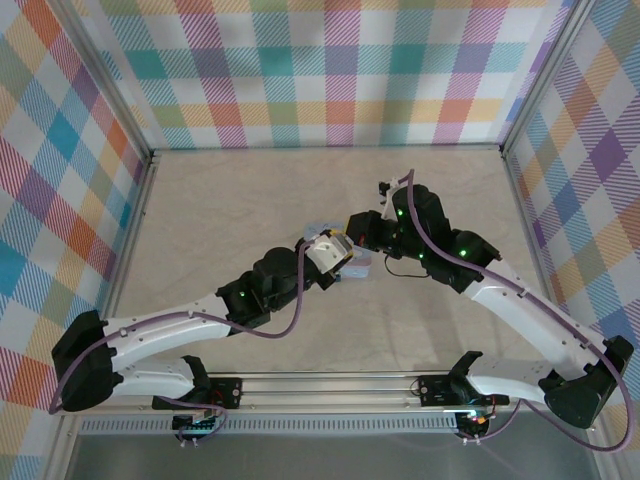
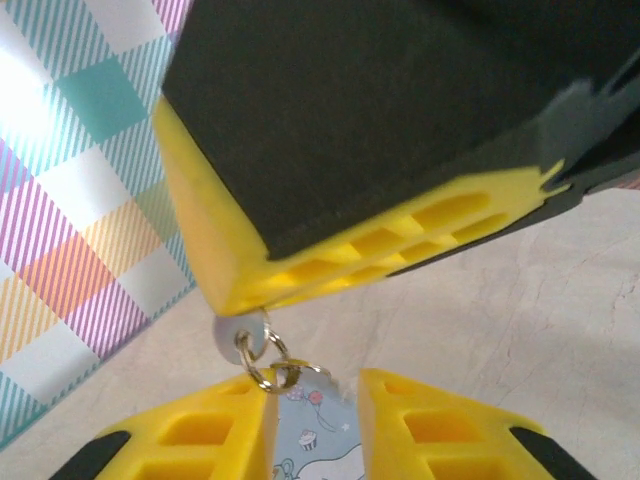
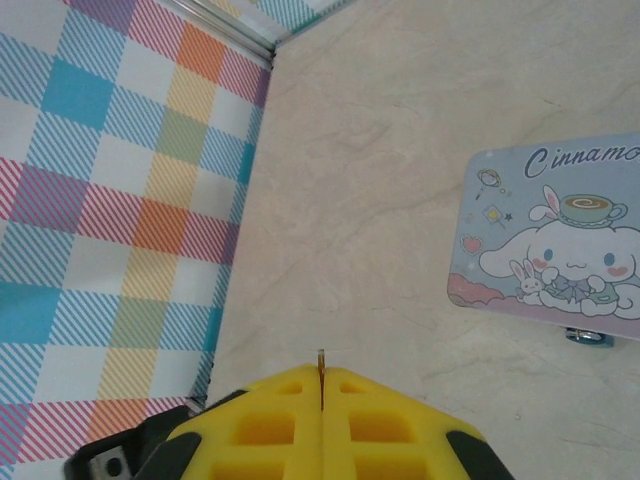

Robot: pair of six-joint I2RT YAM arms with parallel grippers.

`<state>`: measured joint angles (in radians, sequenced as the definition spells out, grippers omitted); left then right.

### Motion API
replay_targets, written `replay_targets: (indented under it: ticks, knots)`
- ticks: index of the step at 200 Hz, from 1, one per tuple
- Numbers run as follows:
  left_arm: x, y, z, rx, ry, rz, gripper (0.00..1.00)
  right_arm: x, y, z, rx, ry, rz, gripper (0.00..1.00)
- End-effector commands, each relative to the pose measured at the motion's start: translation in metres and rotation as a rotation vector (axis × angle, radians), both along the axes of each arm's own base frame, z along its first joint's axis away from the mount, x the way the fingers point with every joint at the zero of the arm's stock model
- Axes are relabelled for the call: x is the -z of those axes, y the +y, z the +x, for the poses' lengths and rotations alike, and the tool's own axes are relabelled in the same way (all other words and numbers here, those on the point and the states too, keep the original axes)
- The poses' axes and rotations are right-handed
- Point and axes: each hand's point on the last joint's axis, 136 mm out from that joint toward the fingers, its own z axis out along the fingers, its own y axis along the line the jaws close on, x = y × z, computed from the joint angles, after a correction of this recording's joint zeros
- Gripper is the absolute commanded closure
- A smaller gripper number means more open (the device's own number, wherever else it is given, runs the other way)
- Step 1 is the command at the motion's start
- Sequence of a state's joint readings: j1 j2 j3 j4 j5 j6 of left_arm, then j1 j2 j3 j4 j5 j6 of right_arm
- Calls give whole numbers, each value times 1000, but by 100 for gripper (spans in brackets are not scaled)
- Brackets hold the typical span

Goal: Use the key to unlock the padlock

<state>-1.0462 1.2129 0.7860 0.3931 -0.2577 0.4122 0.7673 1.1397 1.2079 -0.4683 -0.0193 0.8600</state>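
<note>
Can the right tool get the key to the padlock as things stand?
Probably not: the left tool is between the right tool, shut on the key, and the padlock peeking out at the tin's edge. Its keyhole is hidden, too.

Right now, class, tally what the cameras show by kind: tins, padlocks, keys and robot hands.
Tin: 1
Padlock: 1
Key: 1
Hands: 2 (left hand, right hand)
Total: 5

surface: pale marbled table (image 3: 380,200) | on it: pale blue cartoon tin (image 3: 560,240) | contact: unclear
</note>
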Motion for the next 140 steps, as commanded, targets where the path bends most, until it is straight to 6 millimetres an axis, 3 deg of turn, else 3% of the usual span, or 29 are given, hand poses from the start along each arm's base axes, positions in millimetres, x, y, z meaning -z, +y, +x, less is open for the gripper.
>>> replay_targets:
  ticks: [1, 32, 56, 76, 140]
  knots:
    - [-18, -4, 4, -17, -24, -31, 76, -15, 2, -6, -18, -24, 46, 100]
    - [-19, -3, 6, -32, -25, -33, 84, -12, 0, -7, -14, -20, 37, 100]
    - [-21, 3, 6, -50, -18, -53, 69, -11, -3, -7, -5, -23, 34, 100]
    - [-26, 7, 4, -52, -17, -72, 64, -11, -2, -7, -9, -24, 33, 100]
    - [-39, 7, 2, -42, -31, -91, 64, -6, -2, -9, -10, -8, 32, 100]
